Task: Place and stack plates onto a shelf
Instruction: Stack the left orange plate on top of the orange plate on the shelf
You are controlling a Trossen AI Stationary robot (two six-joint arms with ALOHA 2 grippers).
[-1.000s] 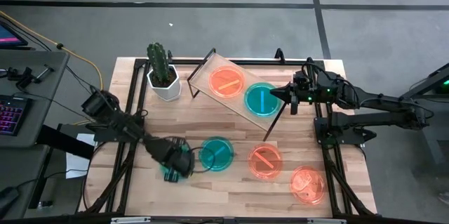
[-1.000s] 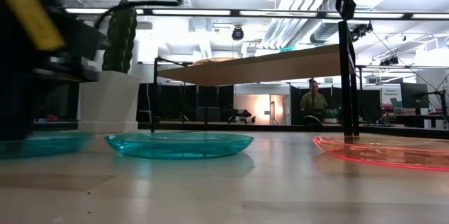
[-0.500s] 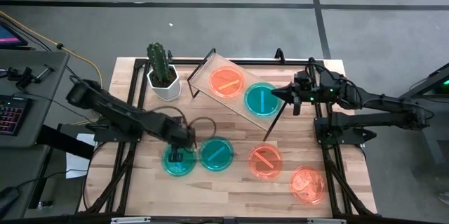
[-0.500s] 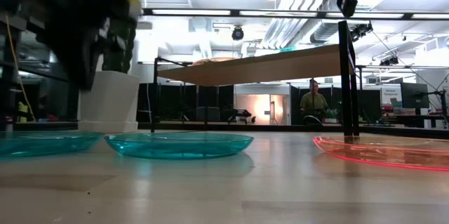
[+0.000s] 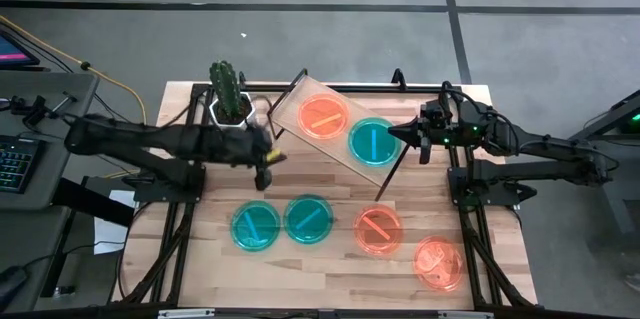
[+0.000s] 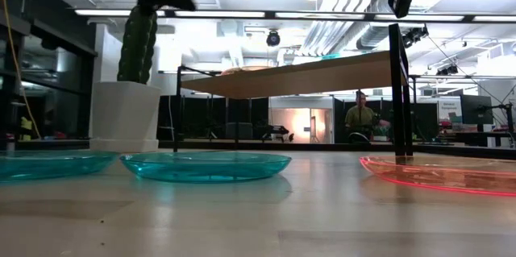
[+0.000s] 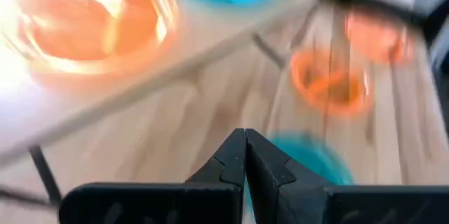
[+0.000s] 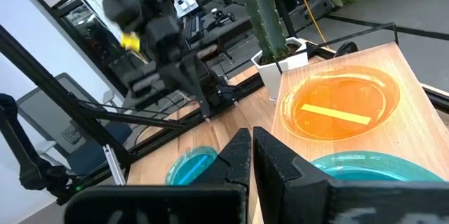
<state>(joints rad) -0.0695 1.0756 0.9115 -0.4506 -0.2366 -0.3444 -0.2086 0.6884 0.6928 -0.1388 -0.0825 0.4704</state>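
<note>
The shelf stands slantwise at the table's far middle. One orange plate and one teal plate lie flat on it. Two teal plates and two orange plates lie flat on the tabletop. My left gripper is shut and empty, in the air beside the shelf's left end and the cactus pot. In its wrist view its gripper looks over the shelf. My right gripper hovers shut and empty at the right rim of the shelf's teal plate.
A cactus in a white pot stands at the far left, close to my left gripper. The shelf's thin black legs reach down to the table. A black frame runs along the table's edges. Bare wood lies along the near edge.
My left gripper has risen from over the leftmost teal plate and swung toward the table's far edge, ending beside the cactus pot and the shelf's left end. That plate now lies uncovered on the table. My right gripper has kept still.
</note>
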